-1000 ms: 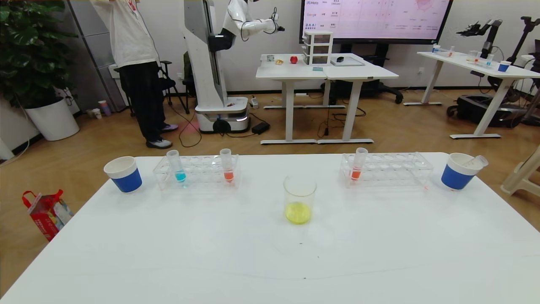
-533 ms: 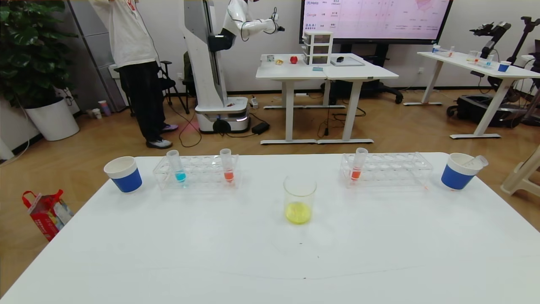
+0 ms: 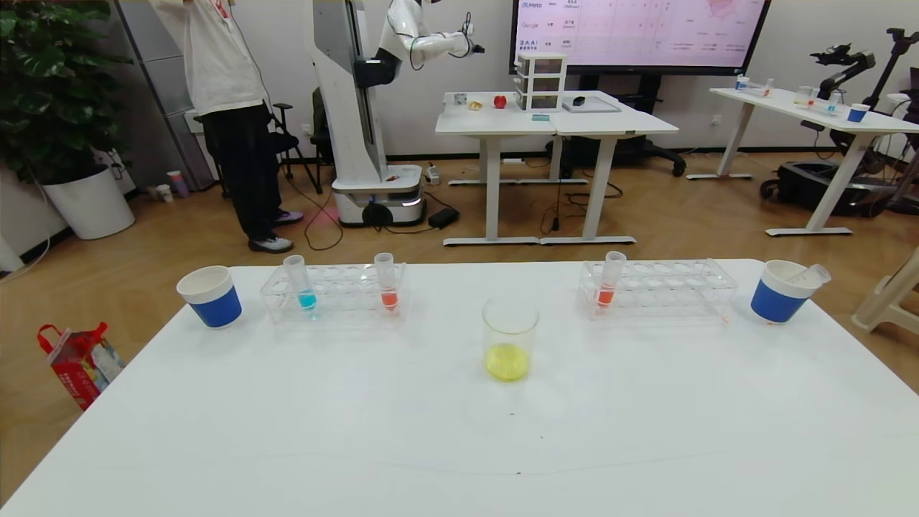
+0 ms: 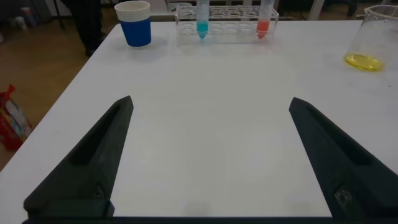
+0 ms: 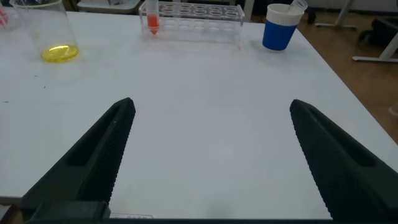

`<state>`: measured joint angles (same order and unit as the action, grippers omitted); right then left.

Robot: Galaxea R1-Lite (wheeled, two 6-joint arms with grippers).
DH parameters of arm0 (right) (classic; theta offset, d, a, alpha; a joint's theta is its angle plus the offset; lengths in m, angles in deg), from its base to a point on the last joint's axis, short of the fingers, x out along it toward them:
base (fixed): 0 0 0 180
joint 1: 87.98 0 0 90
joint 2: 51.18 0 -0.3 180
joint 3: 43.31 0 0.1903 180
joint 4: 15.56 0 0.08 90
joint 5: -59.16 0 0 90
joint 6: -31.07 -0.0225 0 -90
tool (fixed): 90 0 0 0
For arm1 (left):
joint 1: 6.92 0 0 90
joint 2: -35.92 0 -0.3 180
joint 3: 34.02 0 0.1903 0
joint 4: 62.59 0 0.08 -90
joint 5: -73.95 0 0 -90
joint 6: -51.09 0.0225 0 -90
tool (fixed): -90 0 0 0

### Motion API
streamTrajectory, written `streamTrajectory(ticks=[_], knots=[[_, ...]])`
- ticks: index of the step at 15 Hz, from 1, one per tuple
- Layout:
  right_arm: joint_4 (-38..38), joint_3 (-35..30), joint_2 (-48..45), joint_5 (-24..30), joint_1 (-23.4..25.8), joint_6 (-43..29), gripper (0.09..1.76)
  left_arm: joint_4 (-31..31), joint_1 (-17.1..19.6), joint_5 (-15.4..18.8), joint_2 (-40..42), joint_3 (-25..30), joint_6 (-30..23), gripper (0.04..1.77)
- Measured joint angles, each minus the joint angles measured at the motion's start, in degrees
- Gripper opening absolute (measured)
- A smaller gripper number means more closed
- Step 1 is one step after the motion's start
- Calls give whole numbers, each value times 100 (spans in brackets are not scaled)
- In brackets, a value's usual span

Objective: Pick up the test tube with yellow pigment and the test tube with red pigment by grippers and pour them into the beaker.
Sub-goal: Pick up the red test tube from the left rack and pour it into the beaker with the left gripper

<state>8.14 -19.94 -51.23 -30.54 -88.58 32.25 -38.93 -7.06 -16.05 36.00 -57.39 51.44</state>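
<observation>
The clear beaker [image 3: 510, 337] stands mid-table with yellow liquid in its bottom; it also shows in the left wrist view [image 4: 373, 37] and the right wrist view [image 5: 43, 31]. No tube with yellow liquid is in view. One orange-red tube [image 3: 388, 283] stands in the left rack [image 3: 334, 294], another [image 3: 610, 280] in the right rack [image 3: 657, 287]. My left gripper [image 4: 211, 106] and right gripper [image 5: 211, 106] are open and empty, low over the near part of the table, far from the tubes. Neither shows in the head view.
A blue-liquid tube [image 3: 301, 283] stands in the left rack. A blue-and-white cup [image 3: 210, 296] sits at the far left. Another cup [image 3: 779, 291] at the far right holds an empty clear tube [image 3: 811, 274]. The table edge runs behind the racks.
Nothing on my table has moved. Only a distant robot arm at the back right of the room has shifted.
</observation>
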Motion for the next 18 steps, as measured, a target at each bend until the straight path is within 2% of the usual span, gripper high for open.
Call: streamTrajectory(ticks=[8, 11, 13, 15, 18], knots=[[2, 0, 0, 2, 0, 2, 174, -13, -7, 18, 0, 0, 2, 175], [2, 0, 0, 0, 0, 0, 174, 48, -9, 107, -117, -335, 20, 175], [0, 0, 0, 0, 0, 0, 174, -78, -38, 138, -591, -730, 6, 175], [2, 0, 0, 0, 0, 0, 174, -434, -113, 151, -1396, -1203, -20, 175], [2, 0, 0, 0, 0, 0, 174, -1649, -177, 156, -2961, -1664, -20, 175]])
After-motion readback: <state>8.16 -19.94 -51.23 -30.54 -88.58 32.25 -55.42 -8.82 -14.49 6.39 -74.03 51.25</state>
